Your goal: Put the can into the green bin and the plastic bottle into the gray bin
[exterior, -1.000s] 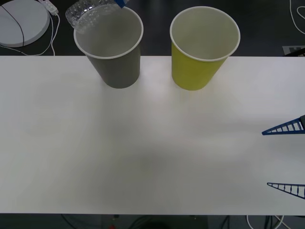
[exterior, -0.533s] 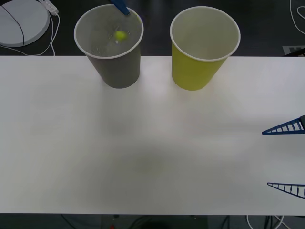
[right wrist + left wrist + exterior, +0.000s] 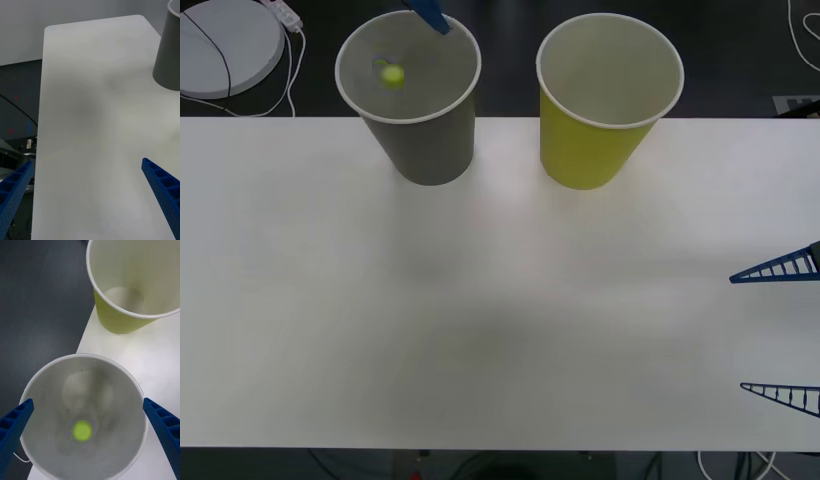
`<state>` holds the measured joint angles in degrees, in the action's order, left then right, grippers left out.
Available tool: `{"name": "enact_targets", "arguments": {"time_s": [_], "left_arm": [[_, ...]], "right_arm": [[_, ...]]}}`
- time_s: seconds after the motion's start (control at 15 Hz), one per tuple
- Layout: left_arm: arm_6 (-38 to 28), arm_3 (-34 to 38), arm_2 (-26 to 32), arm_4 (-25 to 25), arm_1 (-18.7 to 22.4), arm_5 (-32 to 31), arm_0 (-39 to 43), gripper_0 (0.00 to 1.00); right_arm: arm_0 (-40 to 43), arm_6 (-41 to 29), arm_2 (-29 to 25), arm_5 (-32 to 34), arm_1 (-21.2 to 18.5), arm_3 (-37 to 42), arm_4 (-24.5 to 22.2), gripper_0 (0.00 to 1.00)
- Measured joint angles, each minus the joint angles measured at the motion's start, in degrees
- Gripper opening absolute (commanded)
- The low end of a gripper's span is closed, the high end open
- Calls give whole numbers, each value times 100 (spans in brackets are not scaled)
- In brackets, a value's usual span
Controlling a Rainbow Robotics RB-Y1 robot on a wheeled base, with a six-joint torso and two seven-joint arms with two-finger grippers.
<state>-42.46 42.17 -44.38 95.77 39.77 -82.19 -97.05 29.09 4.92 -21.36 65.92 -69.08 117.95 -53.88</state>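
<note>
Your bottle (image 3: 83, 430) sits inside the gray cup (image 3: 423, 140) at the surface's far edge, with the left claw (image 3: 88, 435) spread empty above its rim, so that half looks done. Next you need the can, nowhere visible; the green cup (image 3: 595, 145) stands empty while the right claw (image 3: 88, 202) waits open near the right edge.

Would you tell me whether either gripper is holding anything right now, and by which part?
Nothing is held: the left gripper is open above the gray bin, the plastic bottle inside; the right gripper is open.
</note>
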Motion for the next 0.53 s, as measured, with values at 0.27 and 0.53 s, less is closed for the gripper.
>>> {"name": "enact_targets", "arguments": {"time_s": [0.27, 0.53], "left_arm": [[-66, 834, 0, -255, 554, 0, 388, 100], [-86, 1669, 0, -587, 1235, 69, 829, 100]], "right_arm": [[0, 0, 0, 0, 0, 0, 0, 100], [0, 0, 0, 0, 0, 0, 0, 100]]}}
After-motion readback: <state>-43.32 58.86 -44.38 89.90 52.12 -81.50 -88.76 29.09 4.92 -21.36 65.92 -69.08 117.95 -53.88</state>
